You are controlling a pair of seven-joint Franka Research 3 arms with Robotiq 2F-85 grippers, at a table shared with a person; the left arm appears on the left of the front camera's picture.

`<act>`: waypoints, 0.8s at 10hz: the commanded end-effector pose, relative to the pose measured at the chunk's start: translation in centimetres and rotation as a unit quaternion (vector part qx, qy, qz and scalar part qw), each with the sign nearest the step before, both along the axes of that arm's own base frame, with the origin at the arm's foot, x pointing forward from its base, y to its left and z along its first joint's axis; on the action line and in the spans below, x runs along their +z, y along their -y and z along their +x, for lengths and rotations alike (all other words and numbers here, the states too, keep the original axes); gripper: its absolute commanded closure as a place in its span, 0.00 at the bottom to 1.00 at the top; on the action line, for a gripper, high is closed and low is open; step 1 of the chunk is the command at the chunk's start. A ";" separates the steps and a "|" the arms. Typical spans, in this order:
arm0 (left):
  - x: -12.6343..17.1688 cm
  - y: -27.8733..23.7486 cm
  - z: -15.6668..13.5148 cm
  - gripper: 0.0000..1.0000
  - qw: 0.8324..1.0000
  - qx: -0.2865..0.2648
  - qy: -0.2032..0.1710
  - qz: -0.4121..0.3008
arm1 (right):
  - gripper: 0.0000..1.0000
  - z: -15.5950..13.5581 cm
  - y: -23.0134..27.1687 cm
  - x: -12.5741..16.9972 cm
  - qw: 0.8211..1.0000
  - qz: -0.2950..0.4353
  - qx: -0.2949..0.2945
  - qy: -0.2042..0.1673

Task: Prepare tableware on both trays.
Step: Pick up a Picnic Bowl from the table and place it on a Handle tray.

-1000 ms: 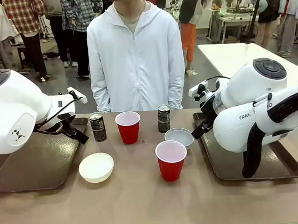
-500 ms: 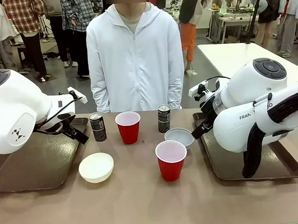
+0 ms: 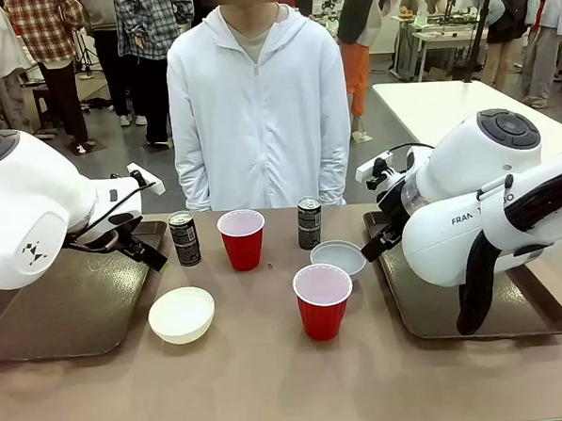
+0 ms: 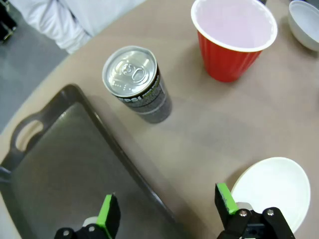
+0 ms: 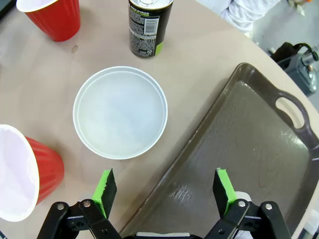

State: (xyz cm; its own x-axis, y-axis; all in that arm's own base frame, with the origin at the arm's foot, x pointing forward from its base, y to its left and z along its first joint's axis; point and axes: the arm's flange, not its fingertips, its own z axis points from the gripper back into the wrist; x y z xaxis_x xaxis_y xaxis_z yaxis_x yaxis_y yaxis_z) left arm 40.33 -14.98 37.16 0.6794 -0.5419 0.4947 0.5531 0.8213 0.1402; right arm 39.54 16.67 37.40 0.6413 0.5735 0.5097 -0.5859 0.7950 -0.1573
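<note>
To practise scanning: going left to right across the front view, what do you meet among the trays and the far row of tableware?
Left tray, left can, far red cup, right can, right tray.

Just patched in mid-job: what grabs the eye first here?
The near red cup and far red cup stand mid-table among the left can, right can, cream bowl and grey-blue bowl, none on the left tray or right tray. The left gripper and right gripper hang open over the trays' inner rims.

Person [image 3: 259, 108] — a touch rightward
</note>
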 end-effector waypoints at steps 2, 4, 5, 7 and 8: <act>0.0 0.0 0.0 0.00 1.000 0.000 0.000 0.000 | 0.00 0.0 0.0 0.0 1.000 0.000 0.000 0.000; 0.0 0.0 0.0 0.00 1.000 0.000 0.000 0.000 | 0.00 0.0 0.0 0.0 1.000 0.000 0.000 0.000; 0.0 0.0 0.0 0.00 1.000 0.000 0.000 0.000 | 0.00 0.6 0.1 -0.1 1.000 0.019 -0.018 -0.018; 1.8 0.0 -1.9 0.00 0.999 0.014 -0.028 -0.013 | 0.00 -1.3 0.8 0.8 0.996 0.057 -0.038 -0.060; 4.4 -0.2 -5.0 0.00 0.999 -0.005 -0.048 -0.014 | 0.00 -5.2 1.3 2.6 0.992 0.054 -0.049 -0.103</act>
